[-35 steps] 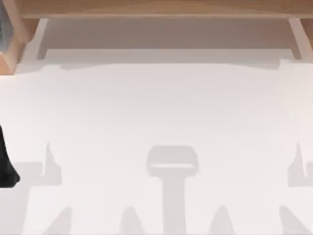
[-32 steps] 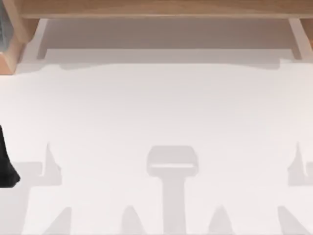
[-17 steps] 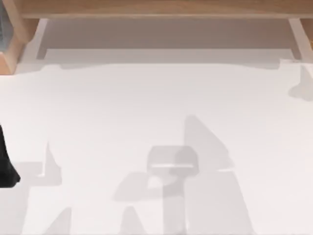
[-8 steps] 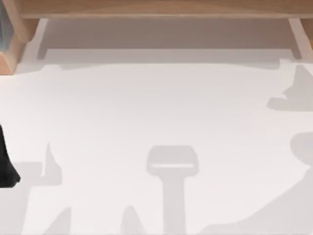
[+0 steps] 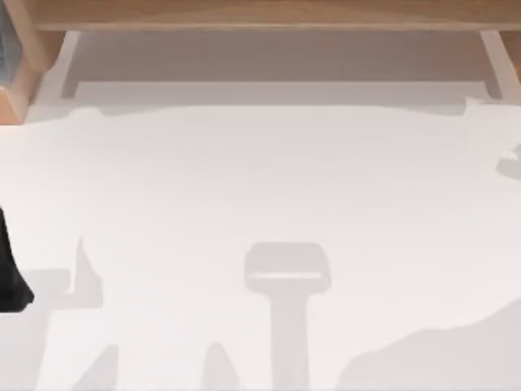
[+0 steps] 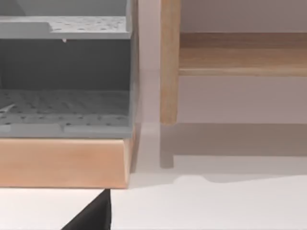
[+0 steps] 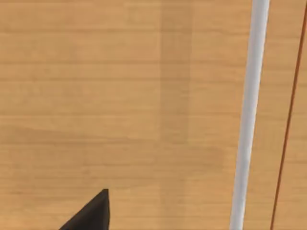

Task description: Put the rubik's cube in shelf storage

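The wide light-brown wooden shelf storage point(image 5: 260, 15) spans the white table's point(image 5: 260, 187) far edge; the left arm point(image 5: 10, 277) sits parked at left, both grippers' state can't be told.

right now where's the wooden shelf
The wooden shelf runs along the top edge of the top view, spanning the white table from left to right. In the left wrist view its upright post stands beside a grey crate.
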Controlling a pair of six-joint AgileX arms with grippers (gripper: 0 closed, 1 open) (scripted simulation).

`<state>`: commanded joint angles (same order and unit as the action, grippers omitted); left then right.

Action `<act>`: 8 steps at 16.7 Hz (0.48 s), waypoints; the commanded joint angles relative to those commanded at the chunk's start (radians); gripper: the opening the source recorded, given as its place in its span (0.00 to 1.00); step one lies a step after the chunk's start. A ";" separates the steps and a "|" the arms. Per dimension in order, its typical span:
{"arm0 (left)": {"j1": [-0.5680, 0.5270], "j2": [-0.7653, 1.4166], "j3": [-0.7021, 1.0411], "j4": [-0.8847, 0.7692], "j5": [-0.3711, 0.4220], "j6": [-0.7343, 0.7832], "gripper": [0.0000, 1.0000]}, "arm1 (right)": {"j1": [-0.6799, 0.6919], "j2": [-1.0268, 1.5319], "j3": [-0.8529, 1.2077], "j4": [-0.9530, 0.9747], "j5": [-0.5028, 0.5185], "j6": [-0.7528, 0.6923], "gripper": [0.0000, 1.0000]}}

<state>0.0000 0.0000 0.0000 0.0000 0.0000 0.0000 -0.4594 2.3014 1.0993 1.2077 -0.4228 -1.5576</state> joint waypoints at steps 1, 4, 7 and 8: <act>0.000 0.000 0.000 0.000 0.000 0.000 1.00 | 0.000 0.000 0.000 0.000 0.000 0.000 1.00; 0.000 0.000 0.000 0.000 0.000 0.000 1.00 | 0.006 0.004 0.011 -0.008 0.005 0.000 1.00; 0.000 0.000 0.000 0.000 0.000 0.000 1.00 | 0.016 0.030 0.068 -0.038 0.016 -0.001 1.00; 0.000 0.000 0.000 0.000 0.000 0.000 1.00 | 0.019 0.039 0.087 -0.049 0.019 -0.001 1.00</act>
<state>0.0000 0.0000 0.0000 0.0000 0.0000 0.0000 -0.4404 2.3406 1.1867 1.1591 -0.4033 -1.5582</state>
